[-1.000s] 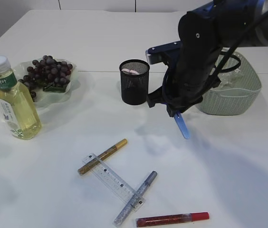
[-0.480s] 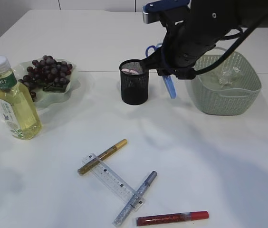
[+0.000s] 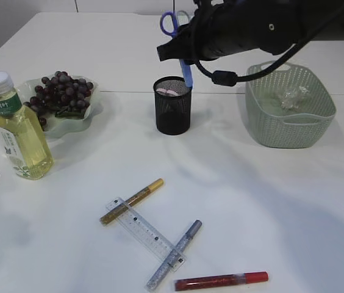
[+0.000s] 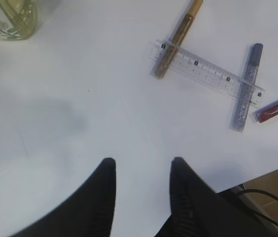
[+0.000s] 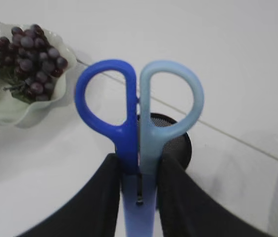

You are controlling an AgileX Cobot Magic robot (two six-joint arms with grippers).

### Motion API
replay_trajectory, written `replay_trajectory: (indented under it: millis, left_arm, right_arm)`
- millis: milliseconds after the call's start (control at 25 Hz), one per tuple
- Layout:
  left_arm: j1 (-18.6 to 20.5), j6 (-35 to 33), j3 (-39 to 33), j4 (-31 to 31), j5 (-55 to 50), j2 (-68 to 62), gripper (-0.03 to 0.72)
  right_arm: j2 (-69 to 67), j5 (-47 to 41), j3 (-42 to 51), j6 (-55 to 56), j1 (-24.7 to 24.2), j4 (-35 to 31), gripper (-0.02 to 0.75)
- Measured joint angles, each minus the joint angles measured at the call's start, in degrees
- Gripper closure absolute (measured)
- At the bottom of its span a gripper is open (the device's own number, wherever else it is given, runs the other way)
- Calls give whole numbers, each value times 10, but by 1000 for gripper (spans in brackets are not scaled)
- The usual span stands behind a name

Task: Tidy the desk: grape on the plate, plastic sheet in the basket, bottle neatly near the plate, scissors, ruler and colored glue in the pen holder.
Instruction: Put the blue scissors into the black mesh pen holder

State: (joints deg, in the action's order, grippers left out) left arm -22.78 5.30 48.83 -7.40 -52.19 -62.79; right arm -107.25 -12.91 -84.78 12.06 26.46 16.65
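Exterior view, right gripper point(image 3: 186, 63) clasping scissors point(image 3: 178, 36) upright

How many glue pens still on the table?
3: gold glue pen under the ruler's left end, silver glue pen under its right end, red glue pen nearest the front edge. None visibly hidden.

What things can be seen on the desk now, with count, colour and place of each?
bottle: one, yellow liquid, white cap, left edge
grapes: one bunch, dark purple, on the plate
plate: one, pale green, back left
pen holder: one, black mesh, centre back
basket: one, grey-green, right, clear plastic sheet inside
ruler: one, clear, front, across two glue pens
glue pens: three, gold, silver, red, front
scissors: one, blue, above the pen holder
right end effector: shut on the scissors
left end effector: open, empty
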Motion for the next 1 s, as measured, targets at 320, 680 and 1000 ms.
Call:
replay_trajectory:
  millis: [320,680,1000]
  left_arm:
    - [0,0,0,0,5,0,416]
    - [0,0,0,8,6,0,416]
    - [0,0,0,13,19,0,416]
  right_arm:
    - [-50,80,-34,0,-5,3,522]
    - [-119,92,-130,1,-24,4,522]
    - [-169,125,-145,2,-32,4,522]
